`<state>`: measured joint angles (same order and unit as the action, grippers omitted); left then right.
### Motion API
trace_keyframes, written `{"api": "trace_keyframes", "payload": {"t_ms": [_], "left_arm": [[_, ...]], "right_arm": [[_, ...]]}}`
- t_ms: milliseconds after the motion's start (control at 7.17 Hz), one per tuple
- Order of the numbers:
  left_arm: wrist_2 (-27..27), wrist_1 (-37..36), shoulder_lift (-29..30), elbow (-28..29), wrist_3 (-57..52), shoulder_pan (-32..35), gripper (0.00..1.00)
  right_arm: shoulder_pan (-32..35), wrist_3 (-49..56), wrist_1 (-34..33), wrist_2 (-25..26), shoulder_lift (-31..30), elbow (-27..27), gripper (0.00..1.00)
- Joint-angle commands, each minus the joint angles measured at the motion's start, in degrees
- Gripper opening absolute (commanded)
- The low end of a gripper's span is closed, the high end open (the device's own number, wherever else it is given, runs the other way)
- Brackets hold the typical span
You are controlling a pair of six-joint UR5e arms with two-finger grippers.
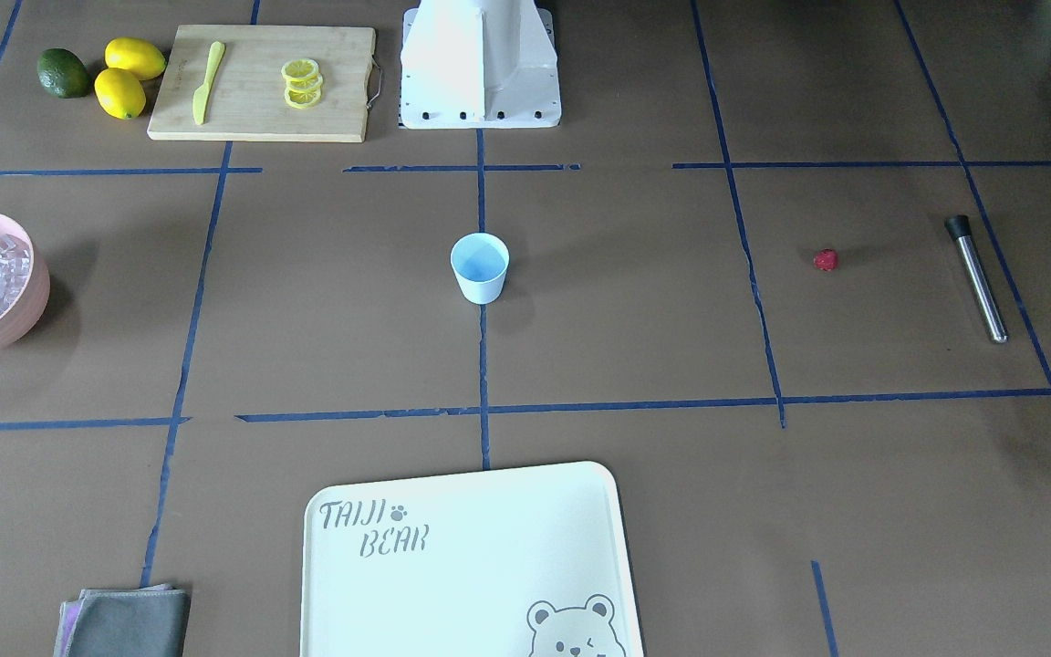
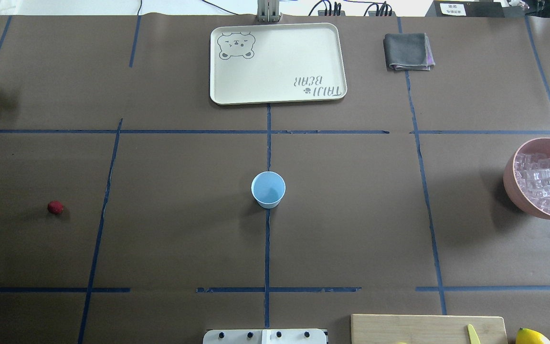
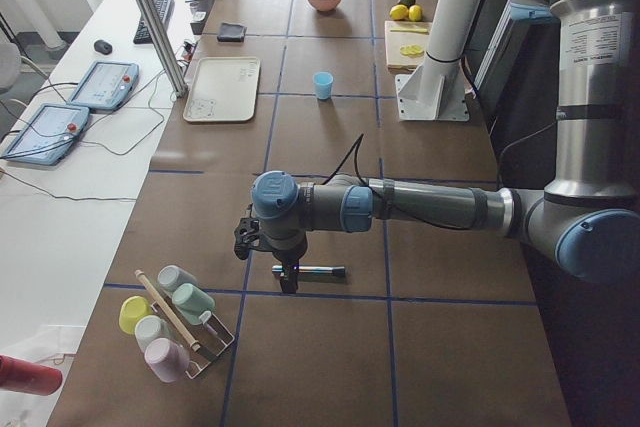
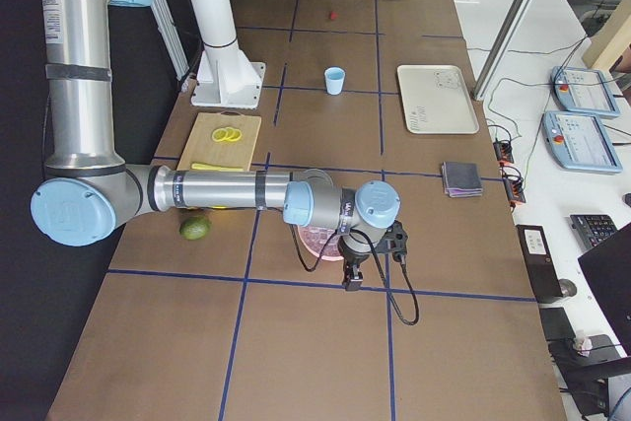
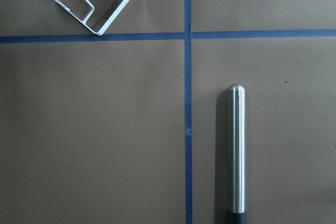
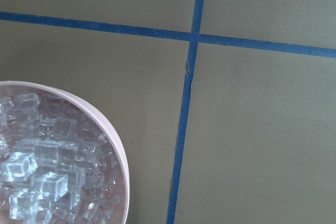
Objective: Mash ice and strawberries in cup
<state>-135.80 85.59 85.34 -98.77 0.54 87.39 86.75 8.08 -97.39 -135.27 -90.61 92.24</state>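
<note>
The pale-blue cup (image 2: 268, 189) stands upright and empty at the table's middle. The red strawberry (image 2: 55, 207) lies alone on the table on my left side. The ice (image 2: 542, 181) fills a pink bowl (image 2: 511, 184) at the right edge and shows in the right wrist view (image 6: 47, 166). My left gripper (image 3: 285, 275) hangs over a steel muddler (image 5: 236, 150) far from the cup; I cannot tell if it is open. My right gripper (image 4: 351, 279) hangs beside the pink bowl; I cannot tell if it is open. Neither wrist view shows fingers.
A cream tray (image 2: 275, 91) lies at the far middle, with a grey cloth (image 2: 407, 51) to its right. A cutting board (image 1: 261, 82) holds lemon slices and a yellow knife, next to two lemons (image 1: 129, 78). A white cup rack (image 3: 175, 317) stands by the left gripper.
</note>
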Motion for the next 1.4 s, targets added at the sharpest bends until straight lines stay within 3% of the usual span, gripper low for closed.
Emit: {"api": "trace_keyframes", "payload": {"t_ms": [0, 558, 837, 1256], "left_arm": [[0.3, 1.2, -1.8, -1.8, -4.7, -0.1, 1.0], [0.3, 1.7, -1.9, -1.8, -4.8, -0.2, 1.0], [-0.3, 1.9, -1.9, -1.3, -4.7, -0.2, 1.0], [-0.3, 2.1, -1.9, -0.8, -4.8, -0.2, 1.0]], "right_arm": [[0.0, 0.0, 0.1, 0.0, 0.1, 0.0, 1.0], [0.0, 0.0, 0.3, -0.2, -0.5, 0.4, 1.0], [0.0, -0.1, 0.3, -3.1, -1.1, 1.4, 1.0], [-0.9, -1.6, 0.4, -3.6, -1.4, 5.2, 1.0]]}}
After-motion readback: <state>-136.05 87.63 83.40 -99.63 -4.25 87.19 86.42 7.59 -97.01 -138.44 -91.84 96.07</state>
